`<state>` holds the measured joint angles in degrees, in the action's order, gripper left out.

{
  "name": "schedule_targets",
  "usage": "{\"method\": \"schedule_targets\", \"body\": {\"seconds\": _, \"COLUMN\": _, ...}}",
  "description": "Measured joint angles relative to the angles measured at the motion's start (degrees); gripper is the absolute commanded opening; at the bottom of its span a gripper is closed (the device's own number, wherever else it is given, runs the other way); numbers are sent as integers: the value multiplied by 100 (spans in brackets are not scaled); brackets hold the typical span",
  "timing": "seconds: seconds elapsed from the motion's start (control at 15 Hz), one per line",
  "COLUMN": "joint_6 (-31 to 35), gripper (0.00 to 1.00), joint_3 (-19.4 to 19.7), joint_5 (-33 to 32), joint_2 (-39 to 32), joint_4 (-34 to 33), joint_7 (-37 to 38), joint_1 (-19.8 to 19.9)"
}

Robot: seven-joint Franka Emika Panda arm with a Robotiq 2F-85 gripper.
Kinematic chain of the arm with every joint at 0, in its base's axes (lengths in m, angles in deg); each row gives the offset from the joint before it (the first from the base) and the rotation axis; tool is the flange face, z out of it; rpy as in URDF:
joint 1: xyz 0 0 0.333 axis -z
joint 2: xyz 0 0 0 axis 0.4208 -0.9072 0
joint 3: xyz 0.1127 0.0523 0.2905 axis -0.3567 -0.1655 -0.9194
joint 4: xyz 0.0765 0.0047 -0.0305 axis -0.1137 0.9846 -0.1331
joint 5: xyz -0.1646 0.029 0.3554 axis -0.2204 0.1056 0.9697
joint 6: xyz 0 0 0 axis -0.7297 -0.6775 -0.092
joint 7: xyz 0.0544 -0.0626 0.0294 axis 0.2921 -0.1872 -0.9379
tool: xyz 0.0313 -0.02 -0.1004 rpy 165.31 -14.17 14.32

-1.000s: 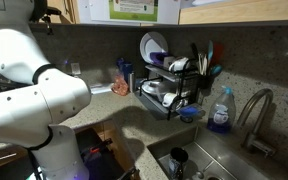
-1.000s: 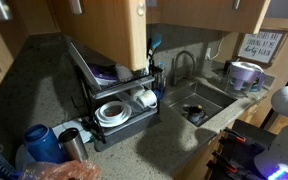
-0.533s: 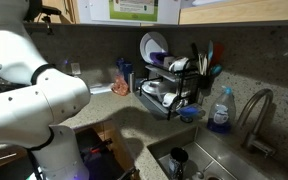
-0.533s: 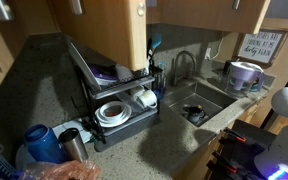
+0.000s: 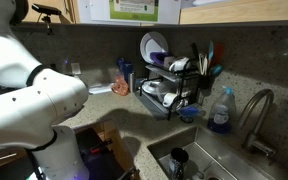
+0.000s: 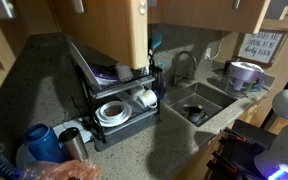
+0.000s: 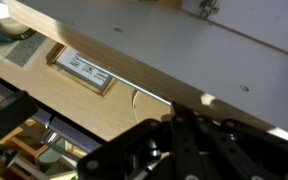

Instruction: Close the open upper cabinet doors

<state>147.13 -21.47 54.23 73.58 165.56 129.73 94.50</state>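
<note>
Honey-brown wooden upper cabinet door (image 6: 99,30) is hanging open above the black dish rack (image 6: 127,127); fingers (image 7: 189,145) are pressing together, likely for pushing.

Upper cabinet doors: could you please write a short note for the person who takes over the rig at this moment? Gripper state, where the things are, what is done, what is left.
Gripper: shut, with nothing visibly held. In the wrist view it sits close to a wooden panel, probably a cabinet door.
Things: in an exterior view one upper cabinet door stands open, swung out above the dish rack.
Done: this door is not yet closed.
Left: push this door shut, then check the other doors, which are cut off at the frame edge.
</note>
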Motion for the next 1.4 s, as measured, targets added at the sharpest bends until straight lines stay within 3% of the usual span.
{"method": "schedule_targets", "body": {"seconds": 0.4, "joint_6": -141, "gripper": 1, "joint_3": -21, "joint_5": 274, "joint_2": -30, "joint_4": 439, "joint_7": -53, "joint_1": -1420}}
{"method": "schedule_targets", "body": {"seconds": 0.73, "joint_6": -383, "gripper": 1, "joint_3": 388, "joint_5": 341, "joint_2": -161, "joint_4": 501, "joint_7": -519, "joint_1": -2431}}
{"method": "schedule_targets", "body": {"seconds": 1.13, "joint_6": -1671, "gripper": 1, "joint_3": 1118, "joint_5": 464, "joint_2": 16, "joint_4": 288, "joint_7": -1670, "joint_1": -3680}}
{"method": "schedule_targets", "body": {"seconds": 1.4, "joint_6": -2523, "gripper": 1, "joint_3": 1404, "joint_5": 464, "joint_2": 186, "joint_4": 129, "joint_7": -2311, "joint_1": -4146}}
